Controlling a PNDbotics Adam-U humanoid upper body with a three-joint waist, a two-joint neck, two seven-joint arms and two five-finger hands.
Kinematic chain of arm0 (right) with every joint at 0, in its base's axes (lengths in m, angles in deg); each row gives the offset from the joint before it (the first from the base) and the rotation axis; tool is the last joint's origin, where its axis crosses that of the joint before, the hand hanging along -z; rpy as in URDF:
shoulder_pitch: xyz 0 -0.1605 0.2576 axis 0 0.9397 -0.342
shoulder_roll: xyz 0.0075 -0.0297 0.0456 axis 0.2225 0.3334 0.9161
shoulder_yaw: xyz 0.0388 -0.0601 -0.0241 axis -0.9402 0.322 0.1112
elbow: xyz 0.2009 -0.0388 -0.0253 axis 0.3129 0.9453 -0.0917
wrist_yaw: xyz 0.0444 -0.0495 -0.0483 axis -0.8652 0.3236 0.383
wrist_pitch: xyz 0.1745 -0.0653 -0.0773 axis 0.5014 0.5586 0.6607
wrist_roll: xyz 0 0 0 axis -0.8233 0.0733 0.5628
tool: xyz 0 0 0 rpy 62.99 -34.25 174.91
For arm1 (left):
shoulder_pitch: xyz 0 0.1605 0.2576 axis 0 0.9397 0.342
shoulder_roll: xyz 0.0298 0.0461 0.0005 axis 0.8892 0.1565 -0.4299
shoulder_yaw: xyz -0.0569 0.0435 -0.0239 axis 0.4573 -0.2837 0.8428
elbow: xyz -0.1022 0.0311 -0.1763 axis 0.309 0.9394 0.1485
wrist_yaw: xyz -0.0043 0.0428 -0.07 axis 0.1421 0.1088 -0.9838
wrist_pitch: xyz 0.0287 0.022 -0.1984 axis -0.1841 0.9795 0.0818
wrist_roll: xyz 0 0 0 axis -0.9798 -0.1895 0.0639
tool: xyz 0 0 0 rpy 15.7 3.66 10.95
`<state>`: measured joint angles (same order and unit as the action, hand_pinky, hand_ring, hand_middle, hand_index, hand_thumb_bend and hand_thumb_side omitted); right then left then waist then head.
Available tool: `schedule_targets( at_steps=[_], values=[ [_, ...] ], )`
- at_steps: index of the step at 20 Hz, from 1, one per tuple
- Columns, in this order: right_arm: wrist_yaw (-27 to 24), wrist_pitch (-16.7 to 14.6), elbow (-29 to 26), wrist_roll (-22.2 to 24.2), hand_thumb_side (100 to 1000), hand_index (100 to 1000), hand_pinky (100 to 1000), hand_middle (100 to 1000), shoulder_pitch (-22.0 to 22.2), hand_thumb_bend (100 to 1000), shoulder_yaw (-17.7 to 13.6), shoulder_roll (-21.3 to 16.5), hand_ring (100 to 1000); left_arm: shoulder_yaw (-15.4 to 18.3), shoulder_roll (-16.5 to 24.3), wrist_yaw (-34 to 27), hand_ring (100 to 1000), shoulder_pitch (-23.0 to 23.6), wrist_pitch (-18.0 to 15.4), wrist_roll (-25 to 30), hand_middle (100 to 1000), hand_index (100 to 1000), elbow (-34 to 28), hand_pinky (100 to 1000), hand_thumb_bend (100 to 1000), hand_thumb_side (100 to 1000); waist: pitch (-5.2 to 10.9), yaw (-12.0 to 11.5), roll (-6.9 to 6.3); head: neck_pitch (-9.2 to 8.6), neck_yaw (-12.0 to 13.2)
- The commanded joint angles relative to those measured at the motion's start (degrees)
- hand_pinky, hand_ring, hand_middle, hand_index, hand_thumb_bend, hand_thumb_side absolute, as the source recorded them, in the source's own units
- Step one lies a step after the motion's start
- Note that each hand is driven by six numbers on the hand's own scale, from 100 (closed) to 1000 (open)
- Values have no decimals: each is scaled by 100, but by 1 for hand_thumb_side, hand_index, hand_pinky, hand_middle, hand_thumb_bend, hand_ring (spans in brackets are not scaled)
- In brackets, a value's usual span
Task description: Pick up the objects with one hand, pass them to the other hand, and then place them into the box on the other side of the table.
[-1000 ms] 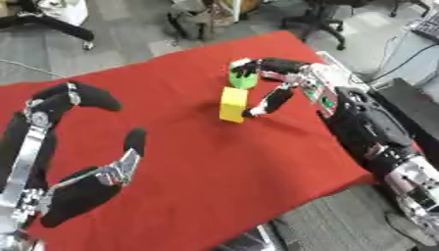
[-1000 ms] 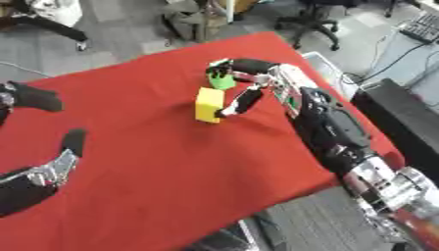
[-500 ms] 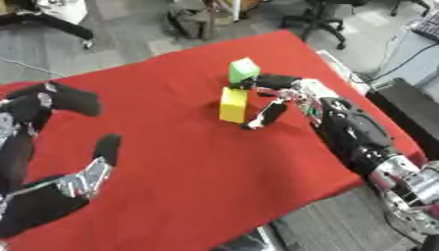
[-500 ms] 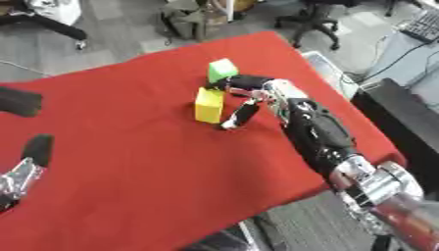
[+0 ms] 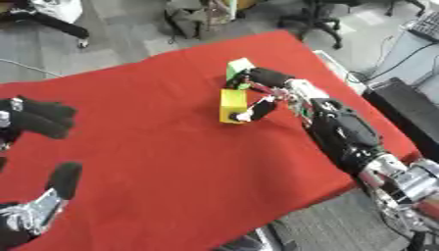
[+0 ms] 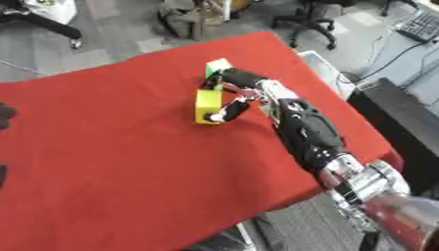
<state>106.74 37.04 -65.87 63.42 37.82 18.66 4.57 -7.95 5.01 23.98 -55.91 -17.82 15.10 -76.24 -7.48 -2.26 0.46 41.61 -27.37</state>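
A yellow block [image 5: 230, 105] stands on the red table cloth [image 5: 154, 162], with a green block [image 5: 239, 67] just behind it. My right hand [image 5: 276, 92] reaches in from the right and is curled against the yellow block's right side. One finger [image 5: 258, 75] sits at the block's top, between it and the green block. A white-tipped finger [image 5: 246, 115] presses its lower front corner. My left hand [image 5: 36, 121] shows at the left edge, fingers relaxed and holding nothing. A clear plastic box is in view beyond the table's right edge.
The table's right edge runs close beside my right forearm, with a dark case [image 5: 410, 109] on the floor beyond it. Office chairs [image 5: 319, 14] and grey floor lie past the far edge.
The view has shifted. My right hand has come down from around the green block and its fingers have closed on the yellow block. The left hand sits further toward the left edge.
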Motion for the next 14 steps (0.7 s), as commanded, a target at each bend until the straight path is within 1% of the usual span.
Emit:
schedule_targets(
  at_steps=[1,4,7,8,9,10,12,14],
  values=[
    [-127,5,-260,-303,419,665,838,489,-84,346,26,-87,683,181,107,-102,754,-50,-25,222,595,626,-102,919,258,214,86,-1,15,-79,-12],
    [-147,-56,-417,-534,396,654,830,465,-52,322,117,-76,673,234,120,-141,754,-32,-10,269,594,626,-102,920,256,215,96,10,18,-80,30],
    [-195,-126,-652,-661,379,650,826,457,1,295,187,-65,668,255,129,-160,754,-1,10,262,595,626,-102,920,252,222,112,28,24,-77,97],
    [-247,-153,-761,-691,481,649,824,457,26,310,206,-58,667,267,135,-160,753,20,21,247,595,626,-102,921,250,223,118,38,25,-83,154],
    [-311,-185,-885,-720,369,648,822,453,55,288,229,-50,667,287,146,-160,752,50,37,219,595,625,-102,922,246,227,122,50,24,-90,232],
    [-382,-231,-1011,-763,358,646,818,450,86,279,254,-35,665,323,165,-154,751,91,62,171,594,625,-102,922,242,228,128,65,24,-94,355],
    [-537,-333,-1270,-882,338,646,812,448,152,270,305,-1,666,431,212,-133,745,195,132,39,590,621,-102,923,235,231,139,100,17,-93,720],
    [-702,-474,-1540,-1032,311,645,802,446,203,262,350,74,667,594,272,-141,741,341,246,-121,588,619,-102,925,228,235,152,147,6,-85,1288]
  ],
)
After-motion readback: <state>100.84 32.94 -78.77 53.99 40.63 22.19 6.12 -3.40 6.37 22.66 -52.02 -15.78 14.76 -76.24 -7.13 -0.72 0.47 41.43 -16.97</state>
